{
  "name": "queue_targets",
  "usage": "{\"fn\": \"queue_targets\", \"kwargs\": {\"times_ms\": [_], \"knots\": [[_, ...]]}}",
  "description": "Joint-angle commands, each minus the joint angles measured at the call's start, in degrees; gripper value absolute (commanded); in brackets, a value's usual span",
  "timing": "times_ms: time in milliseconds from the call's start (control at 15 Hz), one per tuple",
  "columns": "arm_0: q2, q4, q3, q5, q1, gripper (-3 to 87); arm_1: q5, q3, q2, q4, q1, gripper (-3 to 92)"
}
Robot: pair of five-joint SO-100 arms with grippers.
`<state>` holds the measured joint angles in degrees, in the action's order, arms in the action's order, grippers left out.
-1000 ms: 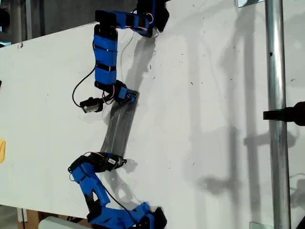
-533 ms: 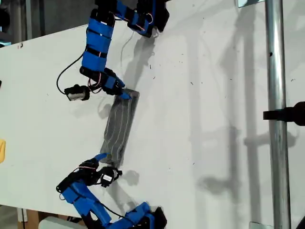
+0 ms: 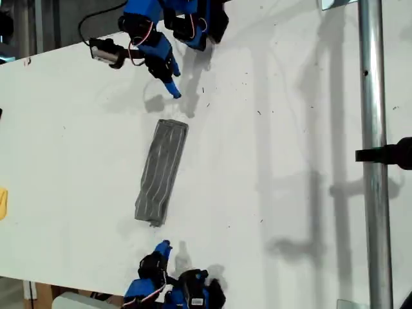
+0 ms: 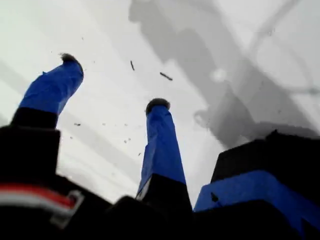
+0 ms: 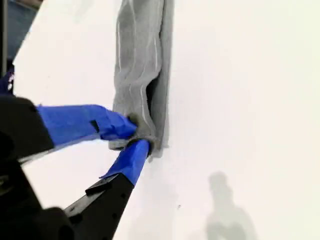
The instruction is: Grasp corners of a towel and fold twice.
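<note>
The towel (image 3: 161,170), dark grey with thin pale stripes, lies folded into a long narrow strip in the middle of the white table (image 3: 290,129). My first gripper (image 3: 172,87) hovers beyond the strip's far end near the exterior view's top. It is open over bare, specked table (image 4: 114,81) and holds nothing. My second gripper (image 3: 163,247) sits pulled back near the exterior view's bottom edge, a small gap from the strip's near end. Its fingertips (image 5: 134,136) are drawn together and show against the towel's (image 5: 142,60) near corner. The exterior view shows them apart from the cloth.
A small yellow object (image 3: 2,203) lies at the exterior view's left edge. A metal pole (image 3: 373,154) with a black clamp runs down the exterior view's right side. Both arm bases stand at the table's edges, at the exterior view's top and bottom.
Both grippers let go of the strip's ends and drew back, one toward the exterior view's top, the other toward its bottom. The towel now lies flat and free.
</note>
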<state>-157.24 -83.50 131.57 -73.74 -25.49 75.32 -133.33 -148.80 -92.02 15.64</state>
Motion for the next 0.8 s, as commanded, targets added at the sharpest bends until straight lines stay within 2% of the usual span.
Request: {"fn": "queue_targets", "kwargs": {"times_ms": [0, 67, 200, 333, 533, 733], "knots": [[-25.8, 11.4, 21.5, -9.1, 14.0, -2.6, 15.8, -7.6, -12.6, 0.0, -8.7, 32.1], [-33.9, 14.9, 30.3, -11.1, 18.3, -2.6, 14.8, -8.4, -15.3, -0.2, -8.3, 33.8], [-41.7, 11.8, 39.0, -14.3, 22.2, -2.6, 14.8, -8.5, -13.9, 1.0, -7.4, 34.6], [-41.7, 14.0, 43.9, -13.2, 22.6, -2.6, 12.2, -10.3, -7.6, 10.5, -4.4, 35.4], [-41.7, 15.6, 46.6, -14.2, 22.4, -2.6, 8.4, 0.7, 25.0, 24.3, 3.3, 39.4], [-41.7, 13.3, 46.1, -15.8, 23.2, -2.6, 7.9, 19.9, 54.0, 25.8, 8.2, 42.4]]}}
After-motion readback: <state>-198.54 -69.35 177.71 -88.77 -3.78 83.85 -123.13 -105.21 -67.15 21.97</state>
